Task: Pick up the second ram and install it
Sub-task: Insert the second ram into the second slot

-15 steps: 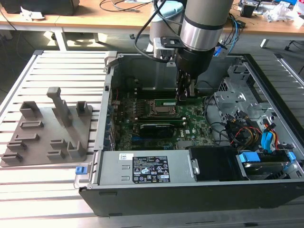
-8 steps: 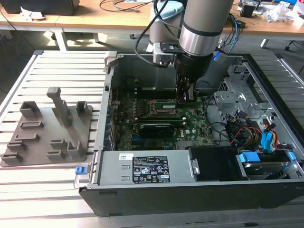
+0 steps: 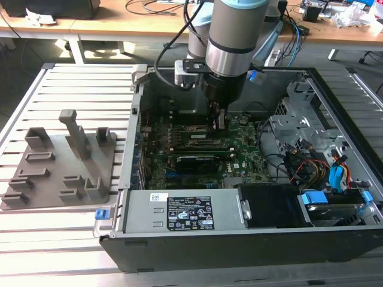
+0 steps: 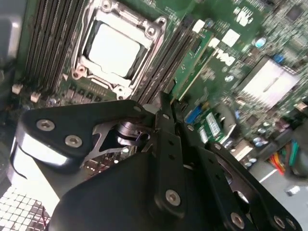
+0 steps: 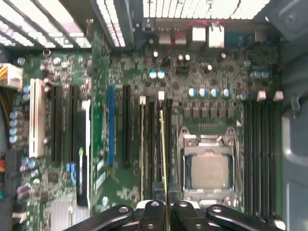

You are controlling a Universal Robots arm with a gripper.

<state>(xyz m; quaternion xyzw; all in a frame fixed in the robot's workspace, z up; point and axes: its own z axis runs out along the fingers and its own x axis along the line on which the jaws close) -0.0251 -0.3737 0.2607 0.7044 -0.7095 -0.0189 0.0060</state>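
Gripper (image 5: 166,214) clamps the second ram (image 5: 164,159) edge-on above motherboard (image 5: 125,67) slots

One big open black computer case (image 3: 239,239) sits on the slatted metal tabletop (image 3: 60,239). Inside it lies one large green circuit board (image 5: 125,67). The board has one square silver chip in a metal frame (image 5: 208,171). One thin green memory stick (image 5: 163,159) stands on its edge beside the chip, in one black pincer (image 5: 166,214). Four long dark empty slots (image 5: 262,154) run in a row on the other side of the chip. One long blue slot (image 5: 111,125) and one long white slot (image 5: 34,118) sit farther along the board. One grey plastic holder block with posts (image 3: 60,158) rests on the tabletop. One grey robot arm (image 3: 233,42) reaches into the case.
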